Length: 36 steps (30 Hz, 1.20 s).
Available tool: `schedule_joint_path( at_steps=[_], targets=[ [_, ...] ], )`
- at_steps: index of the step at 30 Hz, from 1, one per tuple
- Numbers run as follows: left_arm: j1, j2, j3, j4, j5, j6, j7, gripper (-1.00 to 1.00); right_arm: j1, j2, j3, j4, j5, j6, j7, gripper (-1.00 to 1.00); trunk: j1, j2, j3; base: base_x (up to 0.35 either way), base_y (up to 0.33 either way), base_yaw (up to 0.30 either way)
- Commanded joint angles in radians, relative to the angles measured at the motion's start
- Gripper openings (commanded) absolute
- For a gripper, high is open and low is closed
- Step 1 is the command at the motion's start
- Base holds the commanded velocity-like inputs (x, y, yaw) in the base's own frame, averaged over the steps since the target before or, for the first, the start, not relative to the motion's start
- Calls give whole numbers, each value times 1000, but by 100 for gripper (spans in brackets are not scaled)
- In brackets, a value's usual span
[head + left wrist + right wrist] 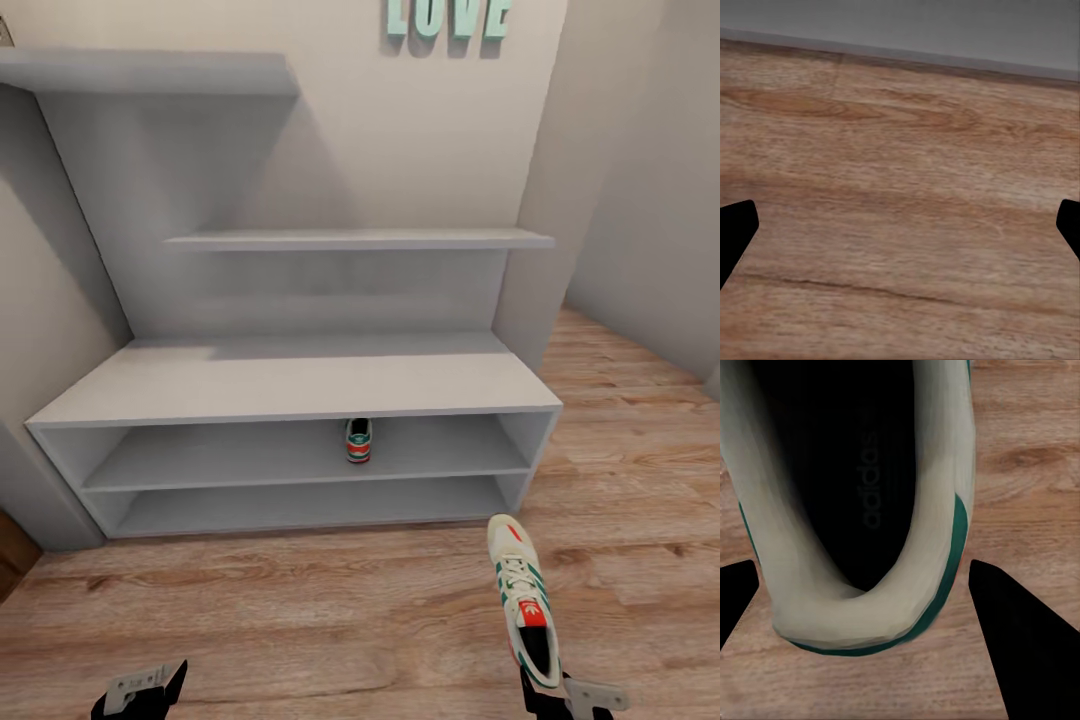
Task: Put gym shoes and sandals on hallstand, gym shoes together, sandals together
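Observation:
One gym shoe (358,440) stands on the upper of the two low shelves of the hallstand (300,385), heel towards me. The other gym shoe (525,603) hangs over the corridor floor (300,610) in front of the rack's right end, toe pointing at the rack. My right gripper (560,692) is shut on its heel; in the right wrist view the heel rim (862,615) sits between the two dark fingers (1020,637). My left gripper (140,692) is open above bare floor planks (900,187). The sandals are out of view.
The hallstand's bench top and the two stepped wall shelves (360,240) hold nothing. A wall corner (540,300) rises at the rack's right end, with floor running on past it. Green LOVE letters (447,18) hang on the wall.

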Motion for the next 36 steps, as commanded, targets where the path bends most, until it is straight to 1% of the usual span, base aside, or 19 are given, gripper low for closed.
schedule_joint_path(
  at_steps=[1, 6, 9, 10, 13, 14, 15, 17, 18, 19, 21, 22, 23, 26, 28, 32, 33, 34, 36],
  targets=[
    [-1, -1, 8, 1, -3, -2, -9, 100, -1, 1, -8, 0, 4, -4, 10, -100, 0, 0, -1, 0, 62, 0],
    [1, -1, 8, 3, -10, -3, -10, 100, -1, 3, -7, 1, 4, -4, 10, -100, 0, 0, -1, 0, 18, 0],
    [24, 1, 2, 0, -7, -20, -12, 100, -1, 3, -8, 3, 4, 0, 9, -100, 0, 0, -1, 0, 0, 0],
    [42, 2, -5, 2, -9, -98, -54, 100, -2, 8, 43, 15, 4, 42, 5, -100, 0, 0, -1, 0, 0, 0],
    [47, 2, -6, 3, -10, -122, -106, 100, -3, 9, 90, 17, 3, 101, 4, -100, 0, 0, -1, 0, 0, 0],
    [49, 2, -6, 4, -11, -128, -136, 100, -5, 10, 111, 16, 2, 142, 3, -100, 0, 0, -1, 0, 0, 0],
    [49, 2, -6, 4, -11, -131, -150, 100, -7, 10, 120, 15, 1, 166, 3, -100, 0, 0, -1, 0, 0, 0],
    [50, 2, -5, 5, -12, -137, -190, 100, -22, 13, 144, 9, -1, 279, 3, -100, 0, 0, -1, 0, 0, 0],
    [50, 2, -6, 5, -12, -137, -196, 100, -29, 15, 148, 8, -1, 306, 3, -100, 0, 0, -1, 0, 0, 0],
    [51, 2, -5, 5, -12, -140, -217, 100, -124, 55, 160, 5, -2, 513, 1, -100, 0, 0, -1, 0, 0, 0],
    [51, 2, -5, 5, -12, -141, -219, 100, -165, 81, 161, 5, -2, 575, -8, -100, 0, 0, -1, 0, 0, 0],
    [51, 2, -5, 5, -12, -141, -220, 100, -187, 97, 161, 5, -1, 605, -25, -100, 0, 0, -1, 0, 0, 0],
    [51, 2, -6, 5, -12, -141, -221, 100, -198, 105, 161, 5, -1, 619, -39, -100, 0, 0, -1, 0, 0, 0],
    [51, 2, -6, 4, -12, -141, -243, 100, -274, 161, 161, 6, -2, 688, -170, -100, 0, 0, -1, 0, 0, 0],
    [51, 2, -6, 4, -12, -141, -264, 100, -309, 179, 161, 7, -2, 706, -213, -100, 0, 0, -1, 0, 0, 0],
    [51, 2, -6, 4, -15, -141, -306, 100, -369, 179, 162, 12, -3, 742, -247, -100, 0, 0, -1, 0, 0, 0],
    [51, 2, -6, 4, -18, -140, -314, 100, -387, 179, 162, 13, -3, 759, -252, -100, 0, 0, -1, 0, 0, 0],
    [51, 1, -6, 3, -29, -140, -323, 100, -418, 179, 162, 13, -3, 796, -257, -100, 0, 0, -1, 0, 0, 0],
    [51, 1, -6, 3, -32, -140, -326, 100, -427, 179, 162, 11, -3, 808, -258, -100, 0, 0, -1, 0, 0, 0]
  ],
)
